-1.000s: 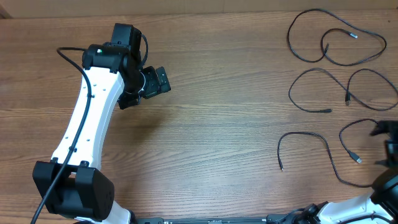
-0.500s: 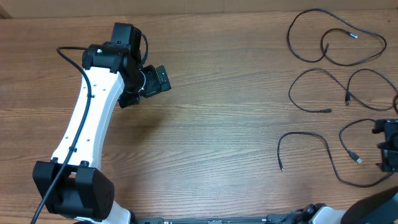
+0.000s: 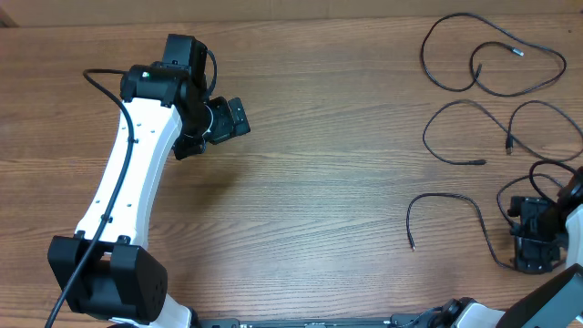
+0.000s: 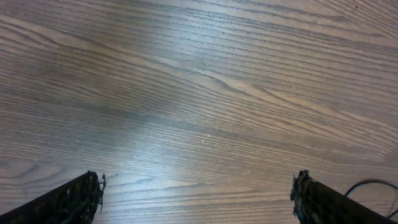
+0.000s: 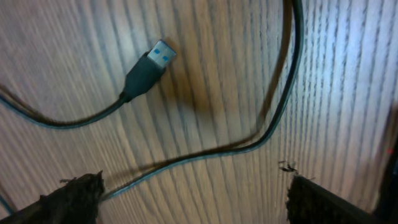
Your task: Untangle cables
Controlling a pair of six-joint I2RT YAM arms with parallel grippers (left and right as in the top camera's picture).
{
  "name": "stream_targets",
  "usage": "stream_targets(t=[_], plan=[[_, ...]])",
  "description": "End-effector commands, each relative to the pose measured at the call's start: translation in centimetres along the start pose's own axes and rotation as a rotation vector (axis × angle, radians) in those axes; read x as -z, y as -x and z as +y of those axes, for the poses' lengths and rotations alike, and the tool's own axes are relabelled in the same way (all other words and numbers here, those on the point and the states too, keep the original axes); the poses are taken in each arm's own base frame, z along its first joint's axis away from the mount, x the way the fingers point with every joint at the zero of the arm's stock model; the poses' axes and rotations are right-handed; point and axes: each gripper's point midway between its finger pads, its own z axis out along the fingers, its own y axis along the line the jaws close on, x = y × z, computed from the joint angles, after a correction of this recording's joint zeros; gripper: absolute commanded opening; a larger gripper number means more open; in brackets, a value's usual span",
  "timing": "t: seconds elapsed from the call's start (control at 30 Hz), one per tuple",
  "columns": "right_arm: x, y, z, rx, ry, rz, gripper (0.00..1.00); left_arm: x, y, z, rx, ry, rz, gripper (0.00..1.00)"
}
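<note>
Brown wood-grain desk [image 3: 328, 182]. Three thin black cords lie loose along its right side: a large looped cord [image 3: 474, 68] at the far corner, a wavy cord [image 3: 460, 102] nearer, and a bent cord [image 3: 446, 195] nearest the front. In the right wrist view, a black USB plug with blue tongue [image 5: 152, 62] lies flat on the grain.

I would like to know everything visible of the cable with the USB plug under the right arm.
The cable is thin and black. It ends in a USB plug: a black moulded housing and a silver metal shell with blue inside. It lies loose and flat on the wooden table, the plug pointing up and right in the right wrist view, the cord curving off to the left edge. Only the table touches it; the right arm's open fingers hang clear of it.
</note>
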Motion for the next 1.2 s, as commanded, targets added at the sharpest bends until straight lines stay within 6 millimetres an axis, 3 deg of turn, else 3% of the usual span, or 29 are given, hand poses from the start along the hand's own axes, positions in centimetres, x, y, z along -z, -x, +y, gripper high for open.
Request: stream_targets(t=[0.0, 0.3, 0.6, 0.77, 1.17], plan=[[0.0, 1.6, -1.0, -0.062, -0.046, -0.084, 0.98, -0.3, 0.0, 0.2, -0.011, 0.011, 0.005, 1.0], [-1.3, 3.0, -2.8, -0.114, -0.107, -0.148, 0.98, -0.3, 0.1, 0.1, -0.012, 0.009, 0.003, 1.0], [-3.4, 2.8, -3.6, -0.126, -0.129, -0.13, 0.95, -0.3, 0.1, 0.1, -0.015, 0.009, 0.003, 1.0], [-3.8, 2.6, -3.8, -0.125, -0.135, -0.13, 1.0, -0.3, 0.1, 0.1, -0.015, 0.009, 0.002, 1.0], [-4.9, 3.5, -2.1, -0.133, -0.038, -0.173, 1.0, -0.3, 0.1, 0.1, -0.015, 0.009, 0.002, 1.0]])
